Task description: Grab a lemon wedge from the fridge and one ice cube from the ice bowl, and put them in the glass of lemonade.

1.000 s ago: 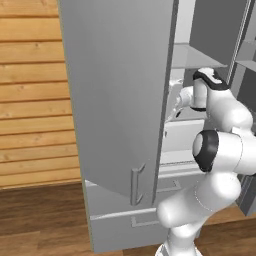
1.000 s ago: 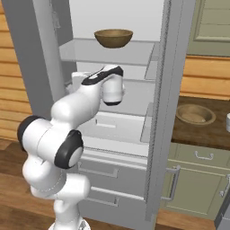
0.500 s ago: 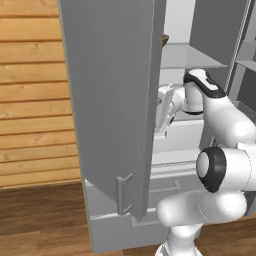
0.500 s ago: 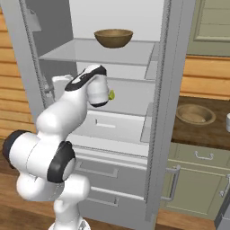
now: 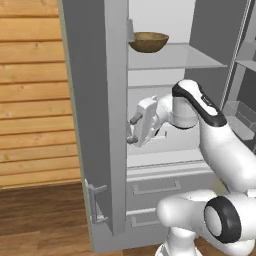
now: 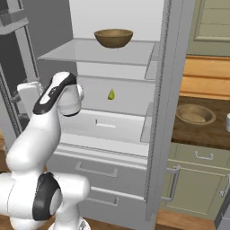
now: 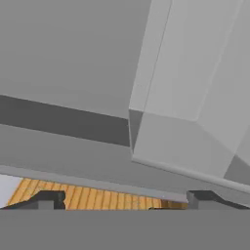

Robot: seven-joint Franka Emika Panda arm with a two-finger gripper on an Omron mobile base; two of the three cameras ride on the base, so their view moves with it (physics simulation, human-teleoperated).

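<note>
The fridge (image 6: 104, 171) stands with its doors open. On its middle shelf, clear of the back wall, lies the tiny yellow-green lemon wedge (image 6: 111, 94). My gripper (image 5: 133, 130) is open and holds nothing. It points left at the inside of the left door (image 5: 90, 100), well left of the wedge. In the hand view the gripper (image 7: 126, 200) has its fingertips (image 7: 46, 198) far apart, facing grey door panels. The tan ice bowl (image 6: 194, 114) rests on the counter to the right. A sliver of the whitish glass of lemonade (image 6: 228, 122) shows at the frame's edge.
A darker brown bowl (image 6: 113, 37) sits on the fridge's top shelf (image 6: 90, 53), also seen as the brown bowl (image 5: 149, 41). Below the shelves are two drawers. The right door's edge (image 6: 162, 112) stands between the shelves and the wooden counter (image 6: 202, 134).
The arm has swung left, away from the shelf, and the left door has swung wider. The lemon wedge, hidden behind the hand a second ago, now shows.
</note>
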